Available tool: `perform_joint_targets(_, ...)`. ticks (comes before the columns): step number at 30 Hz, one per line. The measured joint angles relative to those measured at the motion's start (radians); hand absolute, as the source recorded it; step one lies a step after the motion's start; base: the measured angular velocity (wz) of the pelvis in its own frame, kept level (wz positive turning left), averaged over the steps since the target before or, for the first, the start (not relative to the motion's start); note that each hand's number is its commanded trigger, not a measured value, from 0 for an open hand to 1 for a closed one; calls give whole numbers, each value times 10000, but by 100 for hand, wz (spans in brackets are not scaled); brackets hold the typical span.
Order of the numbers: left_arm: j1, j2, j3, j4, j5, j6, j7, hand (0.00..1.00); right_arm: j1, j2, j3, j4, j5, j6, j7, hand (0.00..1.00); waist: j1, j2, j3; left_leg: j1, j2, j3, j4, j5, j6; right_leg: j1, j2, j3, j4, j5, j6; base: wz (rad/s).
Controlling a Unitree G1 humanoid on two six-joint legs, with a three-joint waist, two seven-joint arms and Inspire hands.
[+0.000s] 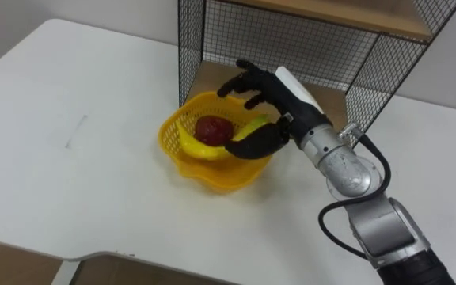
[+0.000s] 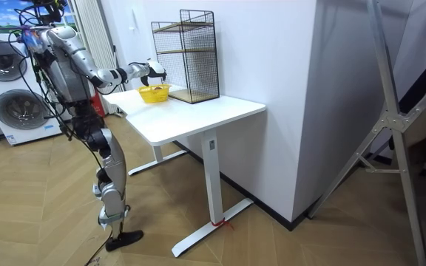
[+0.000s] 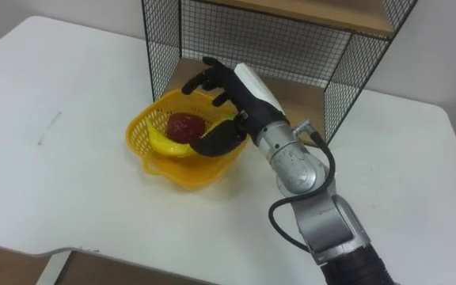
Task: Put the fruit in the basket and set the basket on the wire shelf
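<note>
A yellow basket [image 1: 169,134] stands on the white table [image 1: 70,182], just in front of the wire shelf [image 1: 291,39]. A red apple [image 1: 212,129] and a yellow banana [image 1: 190,146] lie inside it. My right hand [image 1: 271,99] hangs over the basket's right side. Its fingers are spread and loosely bent above the far rim, and the thumb lies low along the right rim beside the banana. Nothing is pinched between them. In the room view I stand at the table's long front side with that arm stretched to the basket [image 2: 154,92].
The shelf's wooden bottom board [image 1: 212,75] lies open right behind the basket, under a wooden upper board [image 1: 355,14]. Its mesh walls [image 1: 190,39] rise at both sides. Bare tabletop spreads left and in front. A washing machine [image 2: 13,89] stands behind me.
</note>
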Motion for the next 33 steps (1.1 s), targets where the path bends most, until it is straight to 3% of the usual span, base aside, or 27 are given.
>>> perform_joint_targets(14, 15, 29, 1, -3, 1, 128, -35, 0, -1, -35, -19, 551, 63, 193, 106, 0, -41, 25, 4, 28, -3, 28, 43, 0, 0, 85, 0, 44, -9, 0, 0, 0)
perform_joint_targets(20, 63, 28, 13, -90, -85, -118, 54, 0, 0, -49, -169, 44, 1082, 169, -172, 0, -114, 165, -67, 24, -3, 50, 109, 0, 0, 85, -5, 55, 4, 2, -3, -1)
perform_joint_targets(22, 126, 27, 90, 98, -557, -263, 177, 0, 0, -61, -256, -505, 1463, 27, -467, 0, -129, 241, -114, 34, -3, 51, 118, 0, 0, 104, -5, 55, 2, 2, -3, 0)
perform_joint_targets(26, 412, 30, 472, 279, -1581, -458, 362, 0, 60, -62, -444, -1143, 2535, -387, -754, 0, -343, 321, -118, 110, -3, 24, 208, -2, 1, 212, -12, 1, -13, 2, -3, 3)
perform_joint_targets(29, 772, -7, 951, 411, -2608, -567, 739, 0, 712, -88, -735, -1968, 3224, -498, -831, 0, -430, 387, -106, 208, -3, 45, 102, -3, 1, 277, -13, 42, -10, 2, -3, 0)
perform_joint_targets(33, 1087, -108, 1820, 839, -4070, -846, 1164, 0, 1722, -83, -1270, -2528, 3634, -955, -1136, 0, -695, 641, -107, 207, -5, 48, 164, -5, 3, 317, -16, 45, -6, 2, -4, 0)
